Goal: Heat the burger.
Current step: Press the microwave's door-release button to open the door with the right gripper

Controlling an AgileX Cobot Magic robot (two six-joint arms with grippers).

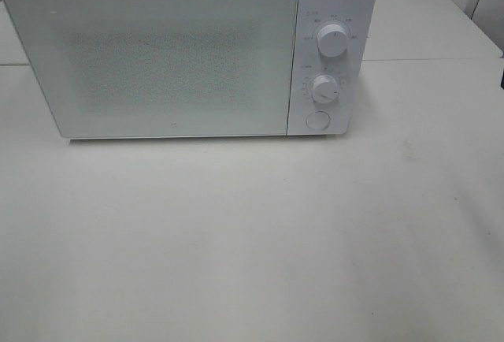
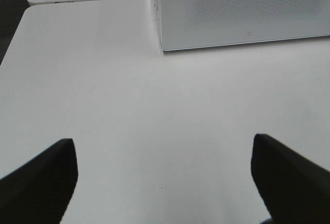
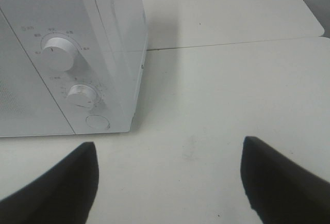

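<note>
1. Left tool point(image 2: 162, 144): its black fingers are spread wide apart with nothing between them. It hangs over the bare white surface point(image 2: 129, 90), facing the left front corner of the white box-shaped microwave point(image 2: 242, 12).
2. The microwave's frosted, speckled door point(image 1: 157, 62) is shut.
3. Right of the door there are two round white knobs, upper point(image 1: 332, 40) and lower point(image 1: 324, 88), with a round white button point(image 1: 317, 120) under them.
4. Right tool point(image 3: 169, 142): also spread apart and empty, in front of the microwave's right end.
5. The burger isn't in any view. It's nowhere on the surface around the microwave, and I can't tell if it's behind that door.
6. My guess on handling: it'll be light, soft and stacked, so the layers slide and the bun squashes. I'd grip it low across the sides, gently, and keep it level.
</note>
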